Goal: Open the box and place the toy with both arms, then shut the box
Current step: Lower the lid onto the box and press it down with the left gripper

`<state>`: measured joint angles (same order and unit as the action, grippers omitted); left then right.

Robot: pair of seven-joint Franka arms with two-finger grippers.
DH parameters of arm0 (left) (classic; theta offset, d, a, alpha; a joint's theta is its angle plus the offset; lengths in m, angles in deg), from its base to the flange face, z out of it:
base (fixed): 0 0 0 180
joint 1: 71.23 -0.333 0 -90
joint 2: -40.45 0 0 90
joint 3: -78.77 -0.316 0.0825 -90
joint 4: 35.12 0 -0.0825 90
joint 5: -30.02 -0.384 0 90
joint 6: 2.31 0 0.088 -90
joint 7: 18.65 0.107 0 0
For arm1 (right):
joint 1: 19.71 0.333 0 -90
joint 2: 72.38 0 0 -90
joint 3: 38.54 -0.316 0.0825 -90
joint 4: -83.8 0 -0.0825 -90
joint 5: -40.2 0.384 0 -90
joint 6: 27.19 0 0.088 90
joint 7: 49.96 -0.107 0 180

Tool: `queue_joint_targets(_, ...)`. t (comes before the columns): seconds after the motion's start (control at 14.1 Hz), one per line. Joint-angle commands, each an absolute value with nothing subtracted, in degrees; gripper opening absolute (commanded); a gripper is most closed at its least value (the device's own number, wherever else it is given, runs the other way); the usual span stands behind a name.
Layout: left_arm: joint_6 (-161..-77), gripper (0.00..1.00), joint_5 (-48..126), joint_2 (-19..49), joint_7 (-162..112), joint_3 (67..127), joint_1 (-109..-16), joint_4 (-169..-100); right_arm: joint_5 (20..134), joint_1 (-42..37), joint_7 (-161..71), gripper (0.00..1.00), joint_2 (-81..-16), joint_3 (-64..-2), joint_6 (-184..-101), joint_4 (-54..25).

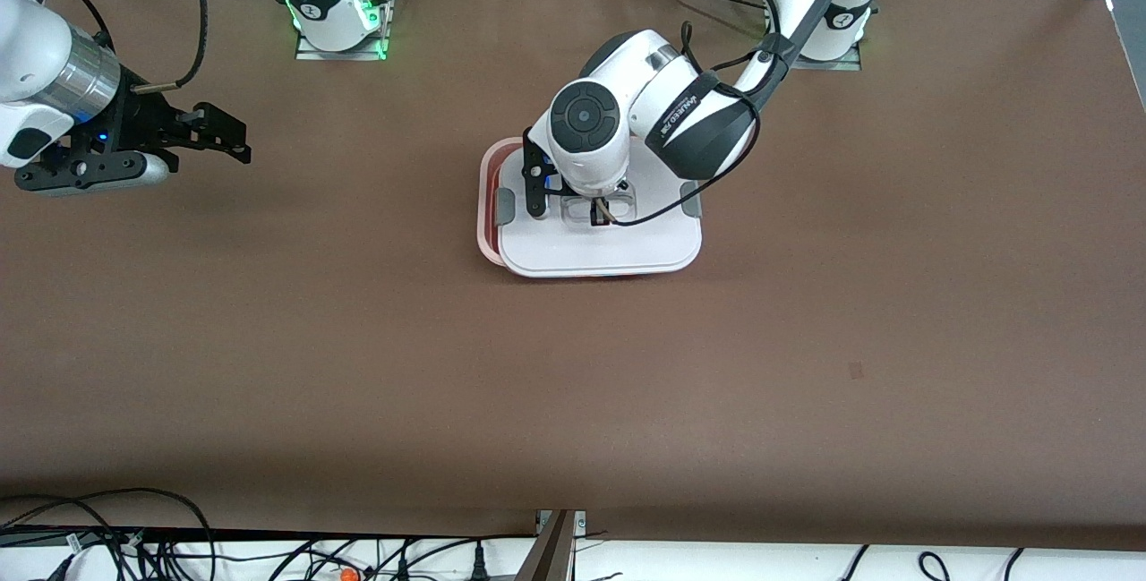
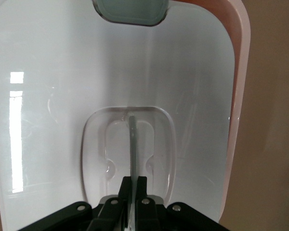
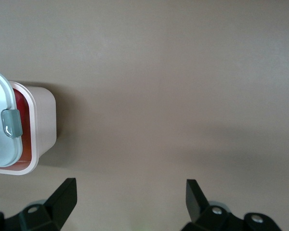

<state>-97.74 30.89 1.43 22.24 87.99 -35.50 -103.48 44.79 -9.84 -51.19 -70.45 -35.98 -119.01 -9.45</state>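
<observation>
The left gripper [image 2: 131,185] pinches the handle [image 2: 133,139] of the lid [image 1: 598,241], sitting crooked on the box [image 1: 484,205], so it may slip off, while the right gripper [image 3: 130,197] waits wide open well away from the box.

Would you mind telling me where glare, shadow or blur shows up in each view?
Left wrist view: window-like glare streaks on the lid; left tool shut on the handle.
Right wrist view: box casts a soft shadow on the table.
Front view: evenly lit, sharp.

One box [image 1: 488,205], one lid [image 1: 600,245], two grey clips [image 1: 507,206].
</observation>
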Motion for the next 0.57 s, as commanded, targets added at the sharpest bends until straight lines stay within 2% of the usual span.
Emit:
queue_joint_targets(0.0, -96.5, 0.00, 32.3, 0.5, 19.9, 87.5, -33.9, -101.0, 44.3, -11.2, -51.0, 1.00, -70.4, -37.1, -119.8, -8.8)
queue_joint_targets(0.49, -98.5, 0.00, 32.1, 0.1, 19.8, 87.3, -32.0, -100.9, 42.0, -11.0, -50.6, 1.00, -68.9, -37.3, -119.3, -6.7)
